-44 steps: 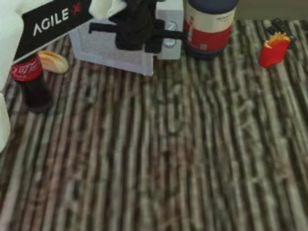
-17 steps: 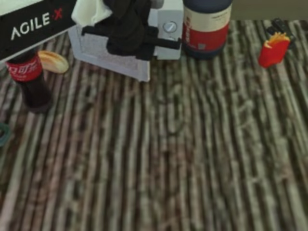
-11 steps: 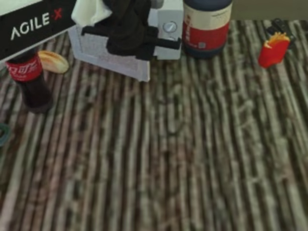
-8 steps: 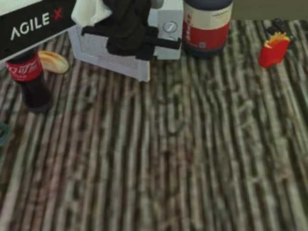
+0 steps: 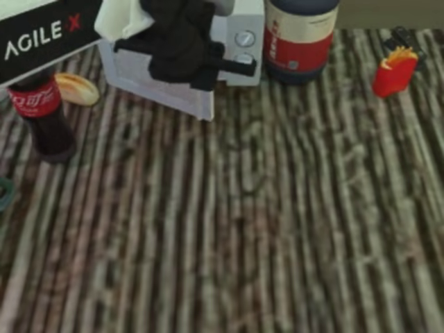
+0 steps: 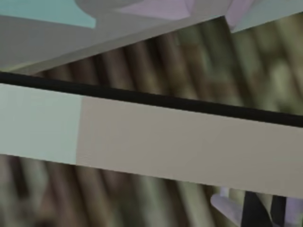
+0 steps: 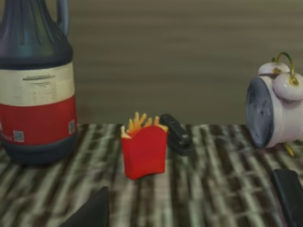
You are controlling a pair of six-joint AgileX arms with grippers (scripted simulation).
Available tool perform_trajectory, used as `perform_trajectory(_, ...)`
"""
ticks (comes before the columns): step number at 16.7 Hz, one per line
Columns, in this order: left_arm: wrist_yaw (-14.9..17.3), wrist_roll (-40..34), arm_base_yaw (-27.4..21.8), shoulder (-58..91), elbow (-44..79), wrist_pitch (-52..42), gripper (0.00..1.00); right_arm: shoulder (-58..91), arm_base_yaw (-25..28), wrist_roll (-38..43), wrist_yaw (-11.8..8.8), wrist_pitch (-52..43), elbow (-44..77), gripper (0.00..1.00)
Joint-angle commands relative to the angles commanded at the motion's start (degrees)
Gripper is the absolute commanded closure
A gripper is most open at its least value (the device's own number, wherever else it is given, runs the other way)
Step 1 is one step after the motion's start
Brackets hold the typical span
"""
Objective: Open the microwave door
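The white microwave (image 5: 244, 15) stands at the table's back, left of centre. Its knob strip (image 5: 243, 40) shows beside my arm. The microwave door (image 5: 135, 75), with its grey mesh window, stands swung partly outward, its free edge toward the table's front. My left gripper (image 5: 182, 50), black, sits over the door's upper edge and is shut on it. In the left wrist view the door's pale edge (image 6: 189, 142) fills the middle as a wide band. My right gripper (image 7: 191, 208) is out of the top view, parked and open, with nothing between its fingers.
A big dark bottle (image 5: 302, 38) with a red and white label stands right of the microwave. Red fries box (image 5: 394, 69) and a black stapler (image 7: 176, 133) sit far right, beside an alarm clock (image 7: 274, 111). Cola bottle (image 5: 43, 114) and bread roll (image 5: 76, 89) are at left.
My left arm has shifted left and slightly forward, toward the table's front. The door's free edge has swung a little farther out from the microwave with the gripper.
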Motion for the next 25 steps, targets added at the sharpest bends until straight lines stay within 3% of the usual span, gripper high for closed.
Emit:
perform_trajectory(5,2.4,4.6,1.3,-3.3,-4.5,1.8,1.00,0.0,0.0,0.0,0.0,0.0,0.0,0.00)
perform_trajectory(25,2.4,4.6,1.3,-3.3,-4.5,1.8,1.00,0.0,0.0,0.0,0.0,0.0,0.0,0.00)
